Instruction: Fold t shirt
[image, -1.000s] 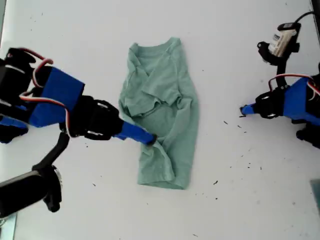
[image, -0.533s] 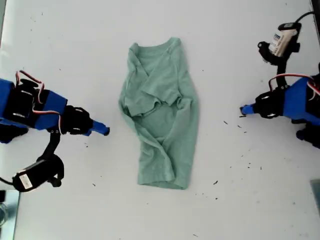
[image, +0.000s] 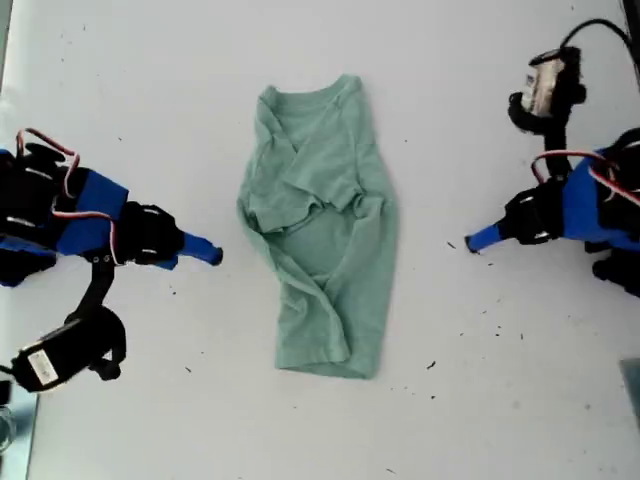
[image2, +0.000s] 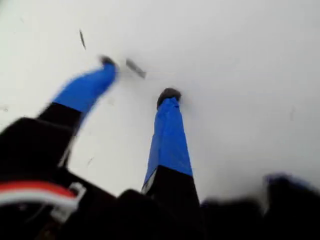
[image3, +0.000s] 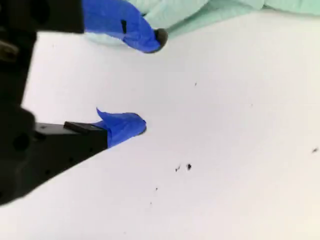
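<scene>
You have the t shirt (image: 320, 230) lying on the white desk (image: 480, 80), at the middle of the exterior view. Its long axis runs from that view's top to its bottom: the round neck points to the top, the hem to the bottom. Both sides are folded inward, leaving 1 narrow, wrinkled strip.

My second end effector (image3: 150, 81) sits near the shirt's edge on the exterior view's left (image: 208, 252), jaws spread and holding nothing.

My first end effector (image2: 138, 78) is farther off, on the exterior view's right (image: 470, 240), over bare desk with dark specks (image: 450, 244) beside it. It is blurred in its wrist view, jaws apart and empty.
</scene>
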